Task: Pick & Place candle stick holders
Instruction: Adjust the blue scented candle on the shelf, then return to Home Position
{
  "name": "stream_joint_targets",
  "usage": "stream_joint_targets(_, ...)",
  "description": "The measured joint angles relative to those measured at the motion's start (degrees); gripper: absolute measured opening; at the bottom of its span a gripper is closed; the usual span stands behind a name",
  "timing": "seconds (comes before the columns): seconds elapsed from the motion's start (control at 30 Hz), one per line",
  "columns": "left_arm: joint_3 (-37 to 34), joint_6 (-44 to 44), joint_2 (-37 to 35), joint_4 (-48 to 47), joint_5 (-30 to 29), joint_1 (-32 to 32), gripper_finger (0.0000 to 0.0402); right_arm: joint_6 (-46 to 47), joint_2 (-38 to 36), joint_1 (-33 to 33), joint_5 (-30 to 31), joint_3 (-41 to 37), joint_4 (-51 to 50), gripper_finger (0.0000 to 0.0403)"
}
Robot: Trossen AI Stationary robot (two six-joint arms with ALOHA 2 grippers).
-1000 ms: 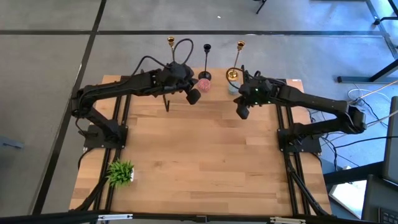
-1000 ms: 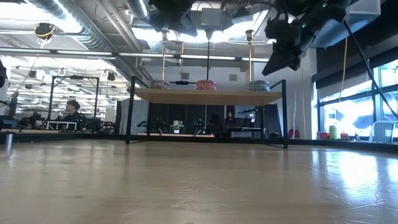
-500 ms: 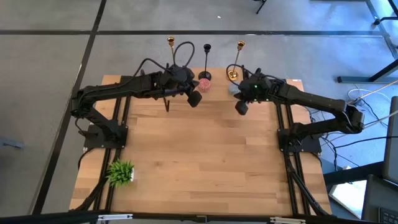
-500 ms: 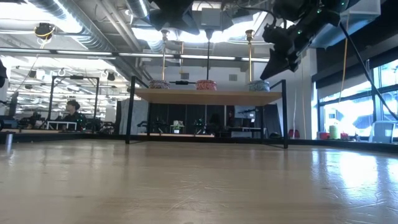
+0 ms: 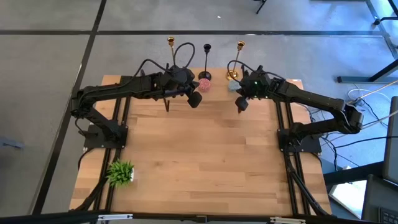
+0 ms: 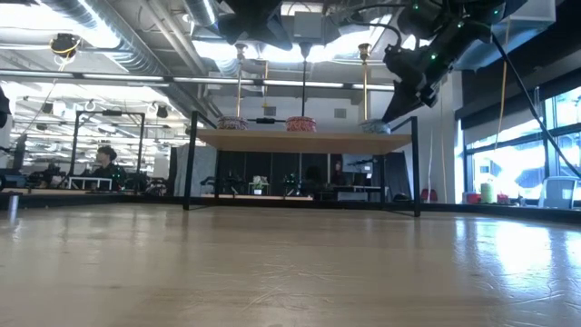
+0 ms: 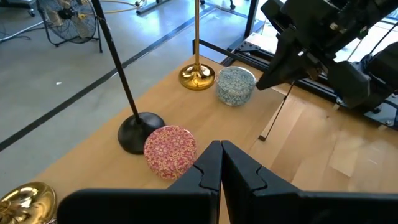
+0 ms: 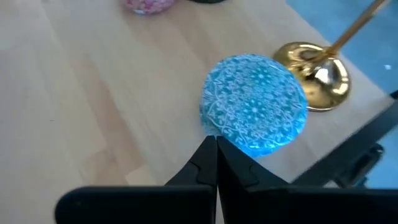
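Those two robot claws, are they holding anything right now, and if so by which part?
Nothing is held. The left gripper and the right gripper are both shut on nothing, hovering near the pink tin and the blue tin; the candle stick holders stand untouched.

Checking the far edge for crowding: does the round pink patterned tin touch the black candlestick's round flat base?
Touching, it seems: the left wrist view shows the pink patterned tin overlapping the black candlestick's base, no gap visible.

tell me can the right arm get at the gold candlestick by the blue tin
Probably yes: the right hand hovers shut just short of the blue tin, the gold candlestick right behind; it must open and clear the tin.
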Motion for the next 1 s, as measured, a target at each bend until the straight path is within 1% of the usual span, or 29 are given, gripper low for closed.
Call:
stream_joint_targets(0.1, 0.00, -0.01, 0.02, 0.00, -0.02, 0.00, 0.0002, -0.15, 0.00, -0.02, 1.88, 0.00, 0.35, 0.0000)
stream_joint_targets(0.17, 0.00, -0.22, 0.02, 0.00, -0.02, 0.00, 0.0002, -0.23, 0.00, -0.02, 1.95, 0.00, 0.35, 0.0000)
stream_joint_targets(0.4, 0.00, -0.32, 0.01, -0.01, -0.02, 0.02, 0.0002, -0.80, -0.21, 0.00, -1.33, 0.00, -0.25, 0.0000)
stream_joint_targets(0.5, -0.07, 1.12, -0.63, -0.20, 0.00, 0.02, 0.0002, 1.10, -1.15, 0.00, -3.27, 0.00, -0.68, 0.0000)
stream_joint_targets(0.8, -0.07, 4.62, -6.14, -2.02, 0.10, 0.90, 0.0002, 10.20, -9.11, 0.36, -12.29, 0.00, 2.25, 0.0000)
stream_joint_targets(0.93, -0.05, 4.76, -9.24, -2.83, 0.16, 0.85, 0.0002, 14.98, -14.12, 1.97, -13.01, 0.00, 4.48, 0.0000)
stream_joint_targets(1.0, -0.04, 4.83, -10.56, -3.23, 0.31, 0.31, 0.0002, 17.53, -16.78, 3.46, -11.72, 0.01, 5.28, 0.0000)
